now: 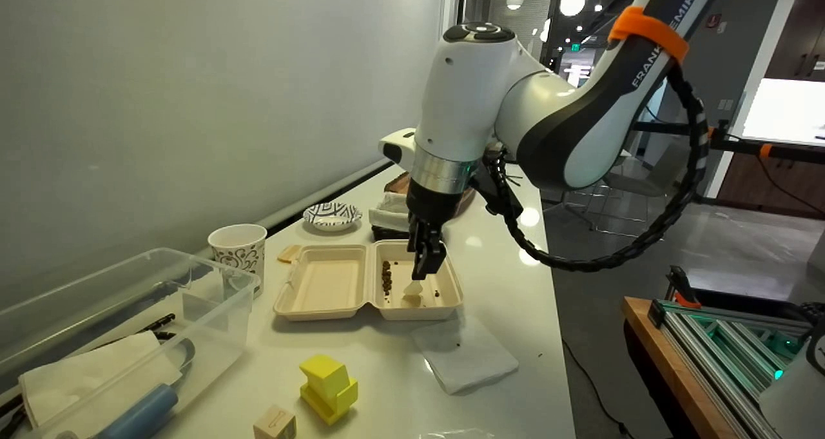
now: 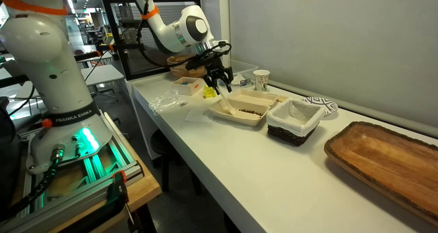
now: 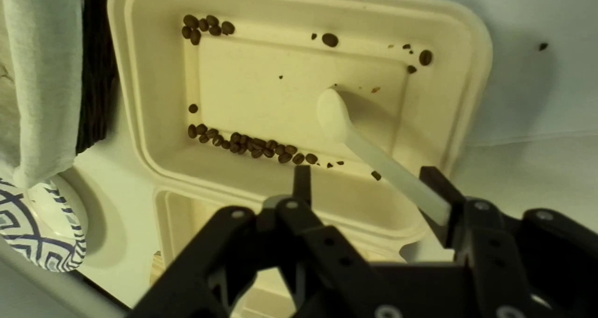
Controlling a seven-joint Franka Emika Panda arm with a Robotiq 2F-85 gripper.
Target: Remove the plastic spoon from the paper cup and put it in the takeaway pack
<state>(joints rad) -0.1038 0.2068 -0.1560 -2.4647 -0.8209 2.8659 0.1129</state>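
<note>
Wrist view: the hand (image 3: 369,182) is part open, clamping nothing. The spoon (image 3: 376,160) slants down into one half of the unfolded box (image 3: 261,94), its handle running between 4 and 5 o'clock to one finger (image 3: 443,181); contact there, cannot tell. Judged purpose: the hand hovers low so the spoon falls little; the flat-spread box makes a forgiving target. Probably the release step, task nearly finished. The handle may lean on finger or wall; drawing off sideways could drag it out.

The beans (image 3: 256,144) line the 7 o'clock wall and cluster in the 10 o'clock corner, likely because a groove rings the floor.

Finger gap clearest from the wrist. In an exterior view the handle (image 2: 224,98) tilts up toward the hand; in an exterior view only the scoop (image 1: 413,288) shows below the fingers. The wrist view misses the paper cup (image 1: 240,249), standing on the surface (image 1: 509,310) between 9 and 10 o'clock of the box; in both exterior views no handle shows above its rim.
</note>
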